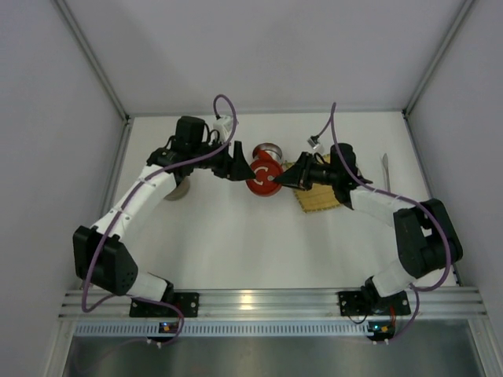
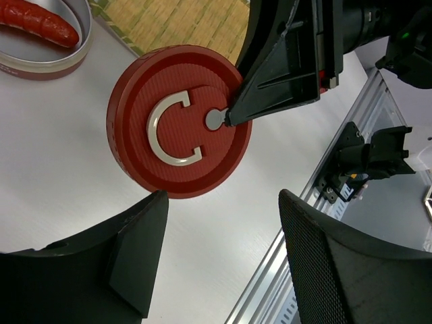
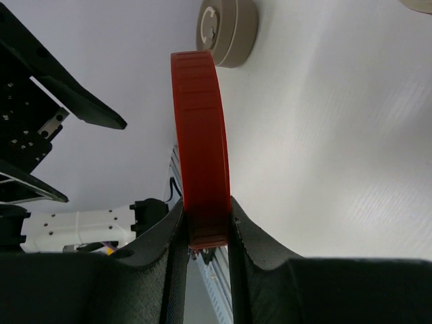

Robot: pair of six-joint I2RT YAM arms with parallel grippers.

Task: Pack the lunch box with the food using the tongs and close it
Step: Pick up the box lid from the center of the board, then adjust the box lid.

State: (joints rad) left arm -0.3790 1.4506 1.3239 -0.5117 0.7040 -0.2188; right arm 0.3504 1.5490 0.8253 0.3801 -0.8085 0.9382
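Slippage of the red lid is judged the main risk. It is pinched at one edge only by the closed jaws of the right gripper and is held on its rim, apparently clear of the bench. That smooth edge could pivot or slide out if the wrist is swung quickly. The left gripper is held just beside the lid with its jaws apart and nothing between them, so no second support is given. Contact between the two grippers is also possible, since both are crowded close to the lid. If the lid is seated on the lunch box tin now, the rest of the food could be shut out. Only the red sausage piece is seen inside the tin and no sushi rolls can be made out in any view. The tongs lie untouched well apart, near the right wall.

The lid is a flat round disc, deep red and finely ribbed, inlaid with a silver C-shaped band and a small round silver tab. The tin is round and thin-walled, of bright metal with a red band at its foot. The sausage piece is glossy and slightly curved. The bamboo mat is made of pale yellow slats edged in green. A beige round tin bearing the same C mark is seen further off on the bench.
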